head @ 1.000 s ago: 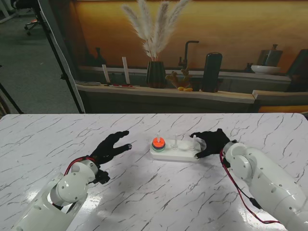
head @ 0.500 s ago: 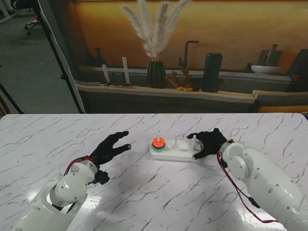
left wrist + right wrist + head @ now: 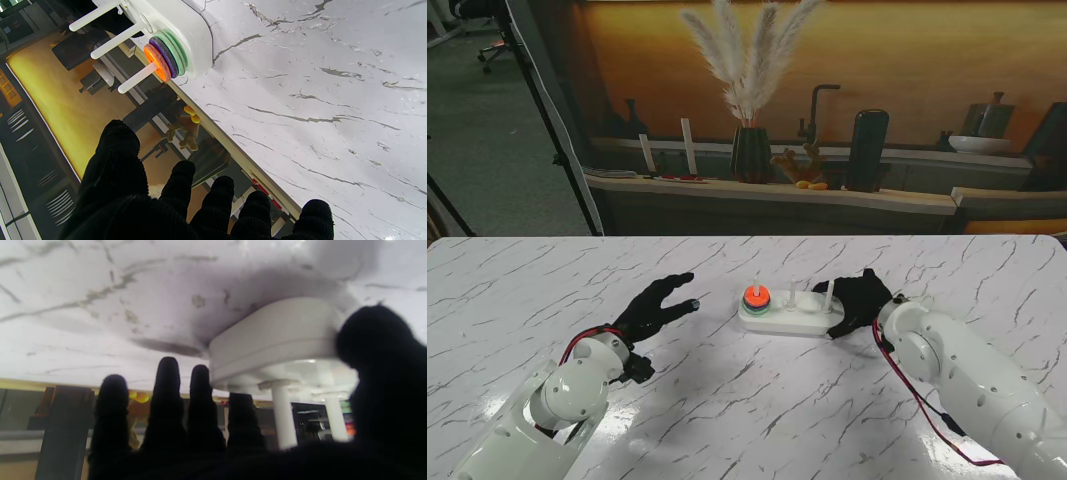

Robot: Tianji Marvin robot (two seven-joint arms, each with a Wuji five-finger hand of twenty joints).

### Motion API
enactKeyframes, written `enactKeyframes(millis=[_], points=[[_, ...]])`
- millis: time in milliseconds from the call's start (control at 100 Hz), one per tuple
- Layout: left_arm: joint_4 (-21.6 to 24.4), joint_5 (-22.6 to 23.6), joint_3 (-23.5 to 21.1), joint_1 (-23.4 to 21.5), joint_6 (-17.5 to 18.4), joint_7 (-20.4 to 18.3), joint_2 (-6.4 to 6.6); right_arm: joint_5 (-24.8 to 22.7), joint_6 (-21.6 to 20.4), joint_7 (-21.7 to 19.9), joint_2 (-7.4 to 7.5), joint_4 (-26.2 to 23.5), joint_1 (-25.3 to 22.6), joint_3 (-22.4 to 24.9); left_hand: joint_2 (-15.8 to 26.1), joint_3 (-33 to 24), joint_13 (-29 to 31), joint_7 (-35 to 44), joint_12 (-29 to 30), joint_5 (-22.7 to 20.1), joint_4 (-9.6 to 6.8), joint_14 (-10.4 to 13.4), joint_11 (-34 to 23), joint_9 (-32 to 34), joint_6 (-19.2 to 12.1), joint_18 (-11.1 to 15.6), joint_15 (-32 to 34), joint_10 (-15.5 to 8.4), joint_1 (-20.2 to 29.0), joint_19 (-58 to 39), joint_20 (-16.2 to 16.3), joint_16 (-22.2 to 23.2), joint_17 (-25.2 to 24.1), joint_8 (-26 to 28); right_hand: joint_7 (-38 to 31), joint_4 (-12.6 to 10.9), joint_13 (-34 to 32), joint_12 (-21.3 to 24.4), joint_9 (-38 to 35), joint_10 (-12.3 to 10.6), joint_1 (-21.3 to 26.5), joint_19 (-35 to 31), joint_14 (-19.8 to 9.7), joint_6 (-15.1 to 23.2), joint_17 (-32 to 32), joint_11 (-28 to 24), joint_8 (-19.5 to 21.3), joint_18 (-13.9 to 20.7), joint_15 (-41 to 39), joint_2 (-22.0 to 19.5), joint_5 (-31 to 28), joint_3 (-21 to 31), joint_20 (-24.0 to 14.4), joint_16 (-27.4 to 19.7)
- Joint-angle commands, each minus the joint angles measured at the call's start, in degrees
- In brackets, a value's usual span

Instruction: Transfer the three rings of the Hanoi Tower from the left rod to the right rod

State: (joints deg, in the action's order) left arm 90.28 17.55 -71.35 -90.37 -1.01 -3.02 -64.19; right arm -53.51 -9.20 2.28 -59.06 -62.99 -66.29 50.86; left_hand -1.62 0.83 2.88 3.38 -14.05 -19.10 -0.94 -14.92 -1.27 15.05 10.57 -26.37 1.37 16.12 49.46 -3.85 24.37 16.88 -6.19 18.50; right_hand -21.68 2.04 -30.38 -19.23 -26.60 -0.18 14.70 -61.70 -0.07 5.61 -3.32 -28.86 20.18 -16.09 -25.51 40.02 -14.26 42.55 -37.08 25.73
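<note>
The white Hanoi base point(image 3: 787, 320) lies at the table's middle with three white rods. Orange, purple and green rings point(image 3: 756, 298) are stacked on its left rod; the left wrist view shows the ring stack point(image 3: 165, 60) orange outermost. My left hand point(image 3: 659, 305), in a black glove, hovers open to the left of the base, fingers spread, holding nothing. My right hand point(image 3: 855, 298) is open at the base's right end, fingers spread around the right rod point(image 3: 828, 299). In the right wrist view its thumb point(image 3: 380, 350) lies against the base's end point(image 3: 277, 340).
A shelf beyond the table's far edge carries a dark vase with pampas grass point(image 3: 749, 150), a black cylinder point(image 3: 867, 150) and small ornaments. A red cable point(image 3: 917, 385) runs along my right forearm. White marble tabletop point(image 3: 757, 400) stretches nearer to me.
My right hand has slid leftward onto the base's right end, closing in around the right rod. The left hand and the rings have not moved.
</note>
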Motion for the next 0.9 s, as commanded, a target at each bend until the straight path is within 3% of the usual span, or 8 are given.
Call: enactKeyframes(millis=[0,100,150,170,220,280,550,890], points=[[-0.1,-0.3,0.1,-0.4,0.9,-0.7,-0.22,0.1,-0.5,0.4,-0.70,1.1,-0.4,-0.5,0.4,1.0,0.6,0.1,-0.7,-0.3,2.32,0.1,-0.3,1.6,0.6,-1.1,0.5,-0.1,1.6,1.2,-0.7,0.7,-0.4,0.8,-4.9,-0.5,-2.1,-1.7,-2.4,-1.1,6.3,-3.3,-1.5,2.5,-1.4,-3.5,0.0,-1.2,-4.0,1.3,-2.4,0.3,-2.9,2.3],[-0.1,-0.4,0.0,-0.4,0.9,-0.7,-0.23,0.7,-1.1,3.6,-1.19,2.9,0.0,-1.5,0.5,1.1,0.6,0.1,-0.7,-0.3,2.33,0.1,-0.3,1.7,0.6,-1.1,0.5,0.0,1.6,1.2,-0.8,0.8,-0.4,0.8,-9.9,-0.5,-5.7,-3.0,-7.0,-4.5,11.2,-6.4,-3.1,2.2,-3.6,-7.2,0.8,-0.2,-7.1,3.2,-5.3,-1.4,-5.0,2.9],[-0.1,-0.4,0.0,-0.5,0.9,-0.7,-0.24,1.4,-1.9,4.9,-1.49,3.7,0.2,-1.9,0.5,1.1,0.6,0.1,-0.7,-0.3,2.34,0.1,-0.3,1.7,0.5,-1.1,0.5,0.0,1.6,1.2,-0.8,0.7,-0.3,0.8,-12.6,-1.0,-8.0,-3.1,-9.7,-6.3,14.9,-7.6,-4.0,3.1,-4.7,-8.4,0.9,0.4,-8.4,0.4,-6.6,-3.2,-5.5,3.0],[-0.1,-0.5,0.0,-0.5,0.9,-0.7,-0.24,1.7,-2.2,5.3,-1.58,4.0,0.2,-1.9,0.5,1.0,0.5,0.1,-0.7,-0.3,2.34,0.1,-0.3,1.7,0.6,-1.1,0.4,0.0,1.6,1.2,-0.8,0.7,-0.3,0.8,-13.6,-1.9,-8.9,-3.1,-10.8,-6.9,15.3,-7.9,-4.4,3.4,-5.3,-8.7,0.9,0.6,-8.8,0.0,-7.3,-0.4,-5.6,3.0],[-0.1,-0.5,0.0,-0.5,0.8,-0.8,-0.24,2.5,-3.4,6.0,-1.80,4.7,0.3,-2.1,0.5,1.1,0.5,0.1,-0.7,-0.3,2.34,0.1,-0.3,1.6,0.6,-1.1,0.5,0.0,1.6,1.2,-0.8,0.7,-0.3,0.8,-16.1,0.9,-10.3,-2.9,-12.6,-7.8,9.4,-8.5,-5.0,4.5,-5.9,-9.2,0.6,0.7,-9.4,2.7,-8.5,20.7,-5.5,2.9],[-0.1,-0.6,-0.1,-0.5,0.8,-0.8,-0.23,3.4,-4.1,6.7,-2.08,5.0,0.2,-1.9,0.6,1.1,0.5,0.1,-0.7,-0.4,2.35,0.2,-0.3,1.6,0.5,-1.1,0.4,0.0,1.5,1.2,-0.8,0.7,-0.3,0.8,-17.7,2.2,-12.0,-2.6,-14.5,-8.3,9.3,-9.0,-5.3,5.1,-6.7,-9.2,0.9,0.7,-9.7,1.3,-10.4,26.5,-5.4,2.9],[-0.2,-1.0,-0.2,-0.6,0.8,-0.6,-0.33,5.4,-8.1,7.3,-2.50,4.5,-1.7,-0.5,0.8,1.1,0.5,0.1,-0.7,-0.4,2.39,0.1,-0.3,1.6,0.5,-1.1,0.4,0.0,1.4,1.2,-0.9,0.7,-0.3,0.8,-19.6,2.5,-13.6,-2.0,-16.4,-9.4,12.1,-9.1,-6.2,6.5,-7.0,-8.8,1.0,0.9,-9.4,-2.2,-12.0,28.3,-5.1,2.5],[-0.2,-1.3,-0.2,-0.6,0.8,-0.6,-0.36,5.8,-10.0,6.5,-2.48,0.3,-5.5,2.0,0.8,1.1,0.5,0.1,-0.7,-0.3,2.40,0.0,-0.3,1.6,0.6,-1.1,0.4,0.1,1.5,1.2,-1.0,0.7,-0.4,0.8,-19.6,2.6,-12.8,-2.0,-15.5,-9.0,11.3,-8.9,-6.0,5.9,-6.4,-8.8,0.5,0.7,-9.1,-0.2,-11.4,28.2,-4.8,2.4]])
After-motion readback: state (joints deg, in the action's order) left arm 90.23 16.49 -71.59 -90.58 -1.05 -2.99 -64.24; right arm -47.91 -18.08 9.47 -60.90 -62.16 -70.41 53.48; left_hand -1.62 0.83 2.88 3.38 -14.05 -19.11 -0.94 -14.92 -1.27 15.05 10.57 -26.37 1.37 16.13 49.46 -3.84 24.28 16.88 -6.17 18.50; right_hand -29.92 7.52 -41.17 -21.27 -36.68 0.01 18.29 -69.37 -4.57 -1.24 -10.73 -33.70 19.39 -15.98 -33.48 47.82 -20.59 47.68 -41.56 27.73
